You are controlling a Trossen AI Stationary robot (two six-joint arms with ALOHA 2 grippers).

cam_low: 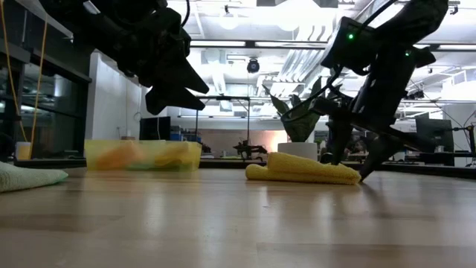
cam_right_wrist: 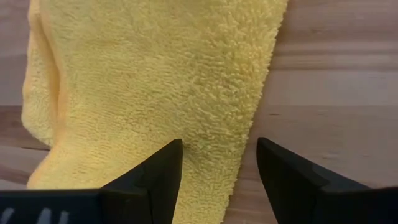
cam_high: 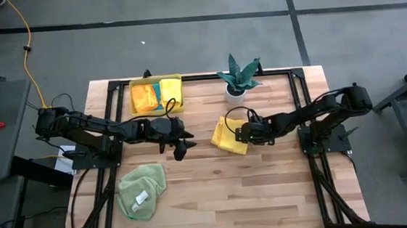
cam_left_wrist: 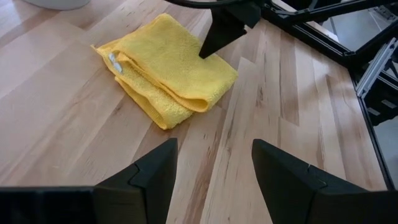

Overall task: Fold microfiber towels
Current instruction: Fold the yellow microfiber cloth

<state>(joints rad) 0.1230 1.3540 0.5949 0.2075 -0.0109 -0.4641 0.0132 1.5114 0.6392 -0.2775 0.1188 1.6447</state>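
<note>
A yellow towel [cam_high: 226,137] lies folded in several layers on the wooden table's middle; it also shows in the low view [cam_low: 301,170], the left wrist view [cam_left_wrist: 165,78] and the right wrist view [cam_right_wrist: 155,74]. My right gripper [cam_high: 246,134] is open over the towel's right end, fingers pointing down [cam_right_wrist: 219,149]. My left gripper [cam_high: 181,148] is open and empty, above the table to the towel's left [cam_left_wrist: 214,149]. A light green towel [cam_high: 142,192] lies crumpled flat near the front left. My right gripper stands open over the yellow towel's right part, coming from above. One fingertip [cam_left_wrist: 205,51] reaches down to the towel's top layer, the other stands past the towel's edge by the table [cam_low: 366,173]. Whether either touches the cloth, I cannot tell.
A translucent yellow bin [cam_high: 156,81] at the far left holds orange, teal and yellow towels. A potted plant [cam_high: 237,78] in a white pot stands at the far middle, just behind the yellow towel. Bare wood lies at the front right.
</note>
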